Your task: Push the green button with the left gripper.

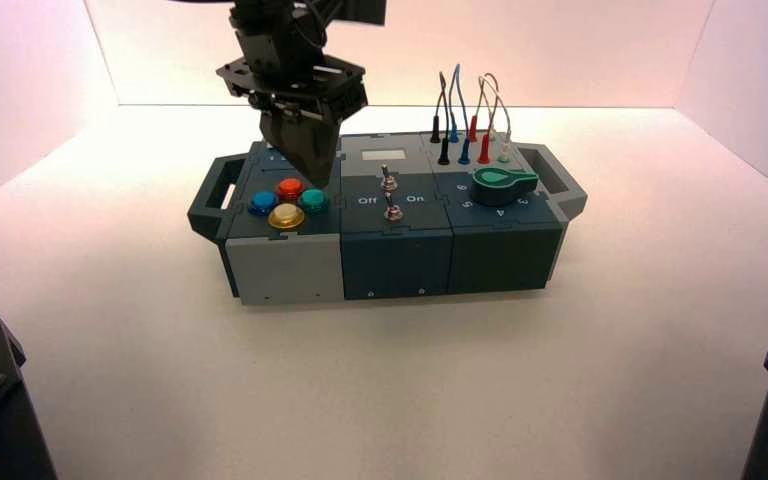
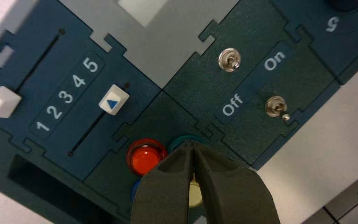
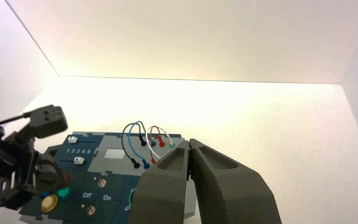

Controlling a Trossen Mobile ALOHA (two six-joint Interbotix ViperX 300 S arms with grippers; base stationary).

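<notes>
Nearest you, the yellow button [image 1: 286,216] and the blue button [image 1: 262,203] sit at the front of the cluster on the box's left end, and just behind them on the right of that cluster is the green button [image 1: 312,200], a small glossy translucent dome in a dark collar. Your left pincer [image 1: 309,172] hangs right over its back edge, fingers pressed together into one matte black wedge, gripping nothing. There is nothing to take hold of here: the dome is hard, smooth plastic (likely a light sprung press), so I would come straight down on its crown, since a rounded slick top could let the tip skid toward the red button [image 2: 145,157] touching-close beside it. Farther back lie the white-capped sliders [image 2: 113,99] in their slots, then the looped wires [image 1: 462,118]; the metal toggle switches stand to the right of the buttons. The right pincer [image 3: 189,154] waits well apart, also clenched and empty.
</notes>
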